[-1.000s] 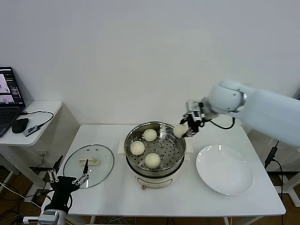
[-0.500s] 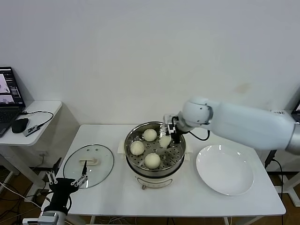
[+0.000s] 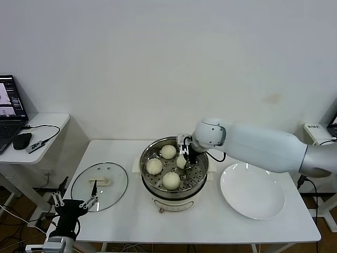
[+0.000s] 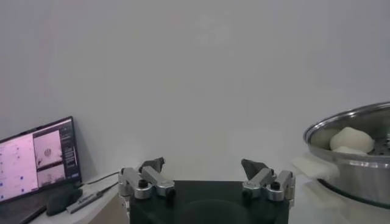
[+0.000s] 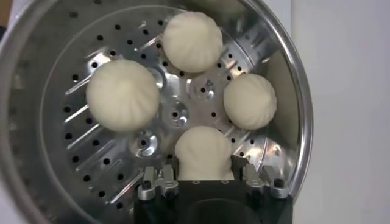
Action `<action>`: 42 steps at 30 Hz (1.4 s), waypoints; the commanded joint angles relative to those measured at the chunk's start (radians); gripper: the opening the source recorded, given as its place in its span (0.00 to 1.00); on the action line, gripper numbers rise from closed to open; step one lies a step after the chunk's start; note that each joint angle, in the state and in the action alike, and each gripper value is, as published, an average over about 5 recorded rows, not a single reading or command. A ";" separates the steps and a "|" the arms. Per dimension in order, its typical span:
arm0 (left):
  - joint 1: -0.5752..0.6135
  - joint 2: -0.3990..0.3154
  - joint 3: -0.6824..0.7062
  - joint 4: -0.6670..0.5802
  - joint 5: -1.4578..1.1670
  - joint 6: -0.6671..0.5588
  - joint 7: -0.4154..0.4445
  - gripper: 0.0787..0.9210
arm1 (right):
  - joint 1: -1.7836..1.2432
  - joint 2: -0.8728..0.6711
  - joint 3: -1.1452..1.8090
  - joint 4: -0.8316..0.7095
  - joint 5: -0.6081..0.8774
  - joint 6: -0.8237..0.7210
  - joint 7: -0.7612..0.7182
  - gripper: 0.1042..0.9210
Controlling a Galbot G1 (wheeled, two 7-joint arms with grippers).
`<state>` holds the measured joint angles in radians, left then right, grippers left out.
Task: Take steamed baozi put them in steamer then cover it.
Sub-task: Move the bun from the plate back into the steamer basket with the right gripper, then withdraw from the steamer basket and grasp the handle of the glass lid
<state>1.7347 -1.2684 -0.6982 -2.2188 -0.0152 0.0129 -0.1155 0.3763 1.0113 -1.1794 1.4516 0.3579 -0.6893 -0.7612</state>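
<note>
White wall behind, white tabletop (image 3: 131, 216) in front. Head view: the round shiny steel steamer (image 3: 148, 179) on its cream base sits mid-table, with three pale cream-white baozi (image 3: 171, 180) resting on its perforated tray. The right gripper (image 3: 184, 157) is inside the rim on the side nearer the flat white plate (image 3: 253, 191), pinching a fourth bun low over the tray. The round glass lid with cream handle (image 3: 99, 183) lies on the robot's left, apart from the steamer. The left gripper (image 3: 75, 203) is parked at the near table edge, just beside the lid, fingers spread.

Left wrist view: left gripper (image 4: 207, 181) is wide apart and holds nothing; the steamer rim (image 4: 341, 122) shows off to one side.

Right wrist view: right gripper (image 5: 210, 179) is closed on the fourth baozi (image 5: 203, 151), which sits directly under the claw, in the free quarter of the tray, not touching its neighbours.

Judgement: release is straight down. For the covering step, the lid lies far nearer the left arm.
</note>
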 commanded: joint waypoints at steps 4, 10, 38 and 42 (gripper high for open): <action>0.000 0.001 -0.004 0.003 -0.002 -0.001 -0.001 0.88 | -0.017 0.016 0.006 -0.026 -0.022 -0.012 -0.001 0.56; -0.001 0.005 -0.007 0.003 -0.005 -0.001 -0.001 0.88 | 0.015 -0.036 0.041 0.023 0.001 -0.010 -0.009 0.73; -0.052 0.007 0.064 0.041 0.010 -0.037 0.026 0.88 | -1.341 -0.397 1.341 0.488 -0.033 0.577 0.838 0.88; -0.054 0.004 0.065 0.055 0.017 -0.054 0.019 0.88 | -1.562 -0.199 1.606 0.483 -0.145 0.706 0.777 0.88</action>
<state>1.6838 -1.2621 -0.6418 -2.1741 -0.0051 -0.0235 -0.0953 -0.3317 0.6177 -0.4451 1.8664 0.4343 -0.3534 -0.1142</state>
